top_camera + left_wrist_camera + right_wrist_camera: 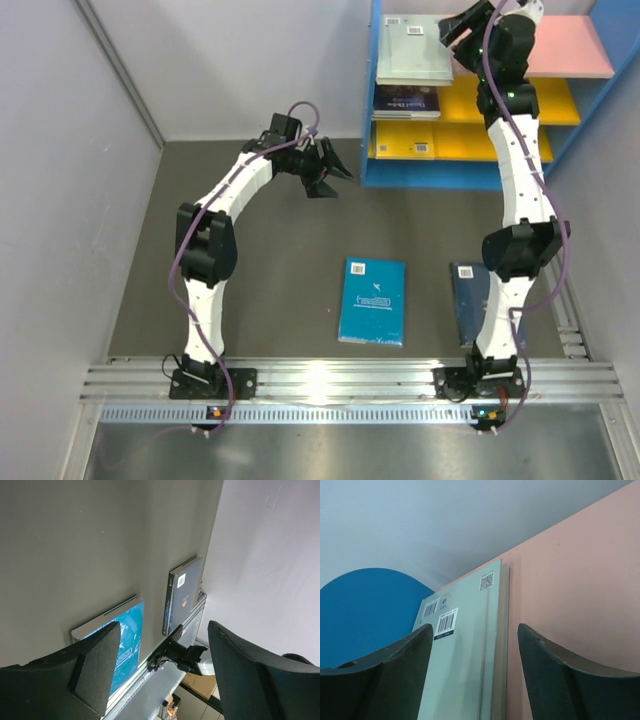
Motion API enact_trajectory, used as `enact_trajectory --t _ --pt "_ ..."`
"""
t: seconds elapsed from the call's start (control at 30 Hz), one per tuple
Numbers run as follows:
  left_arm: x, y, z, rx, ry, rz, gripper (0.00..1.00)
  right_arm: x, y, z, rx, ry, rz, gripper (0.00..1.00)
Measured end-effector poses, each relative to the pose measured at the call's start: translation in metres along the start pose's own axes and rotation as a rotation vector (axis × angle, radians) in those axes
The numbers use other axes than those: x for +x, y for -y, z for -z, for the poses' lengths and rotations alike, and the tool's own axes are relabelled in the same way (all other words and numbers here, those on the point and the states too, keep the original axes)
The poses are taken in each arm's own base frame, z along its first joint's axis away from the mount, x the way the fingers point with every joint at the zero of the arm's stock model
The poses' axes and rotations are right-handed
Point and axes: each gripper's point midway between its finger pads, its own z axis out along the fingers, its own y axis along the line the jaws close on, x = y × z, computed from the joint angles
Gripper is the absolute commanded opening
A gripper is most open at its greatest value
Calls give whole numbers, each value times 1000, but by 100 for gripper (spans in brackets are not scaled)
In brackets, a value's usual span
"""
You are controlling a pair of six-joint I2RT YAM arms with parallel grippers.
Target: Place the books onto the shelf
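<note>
Top external: right fingers [458,32] are held at 1 o'clock over the shelf [371,120], where a grey-green book [413,50] lies flat. Teal book [373,300] and navy book [462,295] are seen unshelved on the worktop [270,260] toward 6 o'clock.
Left wrist: left fingers [160,675] are spread wide and empty, judged ready for the teal book.
Right wrist: fingers are parted; the grey-green book is not gripped, apparently set down.

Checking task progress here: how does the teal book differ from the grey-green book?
The teal book is bright blue-green; the grey-green book is pale. The teal book lies on the table, the grey-green book on the pink top board. The right gripper, open, is at the grey-green book; none is near the teal book. Both lie flat, with white barcode stickers.
</note>
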Motion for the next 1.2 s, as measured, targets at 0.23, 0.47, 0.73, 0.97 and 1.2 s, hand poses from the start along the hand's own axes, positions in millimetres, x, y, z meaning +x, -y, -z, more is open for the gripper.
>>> enact_trajectory --t 0.23,0.47,0.73,0.97,1.2 --pt "12 -22 2 -54 -20 -2 75 -32 50 63 135 51 110 81" --pt "38 -61 5 -156 -65 12 75 -29 102 169 310 15 124 100" --pt "110 -130 -1 -373 -254 7 78 209 153 261 267 -732 -13 100" --pt "180 -149 -2 -415 -426 -65 80 326 170 373 311 -1204 -169 100" --pt "234 -161 5 -449 -507 -106 84 373 184 411 314 -1351 -171 100"
